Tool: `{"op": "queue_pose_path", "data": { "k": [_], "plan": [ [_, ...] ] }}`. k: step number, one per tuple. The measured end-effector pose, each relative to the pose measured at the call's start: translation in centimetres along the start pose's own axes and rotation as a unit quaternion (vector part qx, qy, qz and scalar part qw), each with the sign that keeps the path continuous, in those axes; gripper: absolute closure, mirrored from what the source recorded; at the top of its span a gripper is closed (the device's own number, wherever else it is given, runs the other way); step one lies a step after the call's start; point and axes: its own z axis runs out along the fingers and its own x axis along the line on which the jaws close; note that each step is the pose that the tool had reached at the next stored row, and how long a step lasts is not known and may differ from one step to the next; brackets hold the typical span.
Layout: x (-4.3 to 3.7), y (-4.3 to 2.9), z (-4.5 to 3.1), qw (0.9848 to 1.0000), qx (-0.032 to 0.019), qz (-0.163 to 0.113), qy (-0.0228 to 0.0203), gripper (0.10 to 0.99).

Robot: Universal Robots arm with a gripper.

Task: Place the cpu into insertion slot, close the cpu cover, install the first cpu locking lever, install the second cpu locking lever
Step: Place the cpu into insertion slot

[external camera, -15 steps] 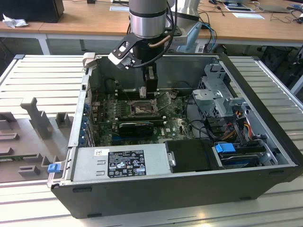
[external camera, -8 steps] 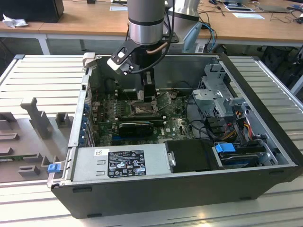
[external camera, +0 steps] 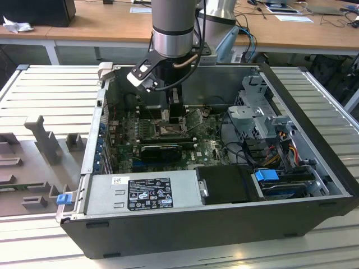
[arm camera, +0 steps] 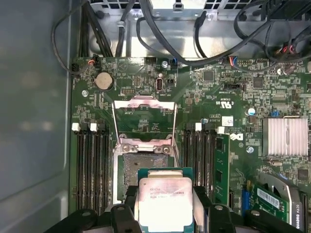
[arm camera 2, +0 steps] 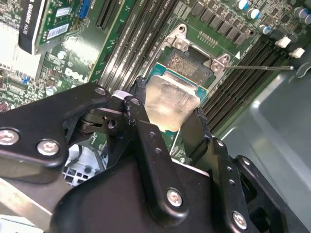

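In the first wrist view the jaws clamp the cpu (arm camera: pixel 165 206) over the insertion slot (arm camera: pixel 138 170), apparently unseated, with the cpu cover (arm camera: pixel 144 101) raised, so no step looks finished.

You are working in a robotics lab or electronics workshop. An opened desktop computer case (external camera: pixel 224 224) lies on a ribbed aluminium bench (external camera: pixel 50 89). Grey moulded fixtures (external camera: pixel 42 134) sit at nine o'clock in the exterior view. Wooden desks (external camera: pixel 101 25) strewn with cables (external camera: pixel 249 39) and papers (external camera: pixel 294 18) run across twelve o'clock.
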Motion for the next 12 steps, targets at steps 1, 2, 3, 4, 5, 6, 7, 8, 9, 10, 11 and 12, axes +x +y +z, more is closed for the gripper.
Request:
{"op": "queue_pose_path", "data": {
  "k": [1,2,3,4,5,6,7,8,9,10,11,12],
  "plan": [
    [-0.01,-0.01,0.33,1.0,0.0,0.0,0.0001,0.557],
    [-0.01,-0.03,0.64,1.0,0.0001,0.0,0.0001,0.557],
    [0.01,-0.02,0.85,1.0,0.0,0.0,0.0001,0.557],
    [0.08,0.0,0.97,1.0,0.0001,0.0,-0.0001,0.557],
    [0.29,0.08,1.26,1.0,0.0001,0.0,-0.0002,0.557],
    [0.35,0.11,1.47,1.0,0.0,0.001,-0.0001,0.557],
    [0.35,0.09,1.69,1.0,-0.0002,0.008,-0.0005,0.557],
    [0.34,0.09,1.89,0.9997,-0.0006,0.025,-0.0012,0.557],
    [0.34,0.08,2.03,0.9995,-0.0007,0.033,-0.0016,0.557],
    [0.34,0.08,2.14,0.9994,-0.0008,0.033,-0.0019,0.557],
    [0.33,0.07,2.22,0.9994,-0.0008,0.033,-0.002,0.557],
    [0.34,0.06,2.41,0.9994,-0.0008,0.033,-0.002,0.557]
  ]
}}
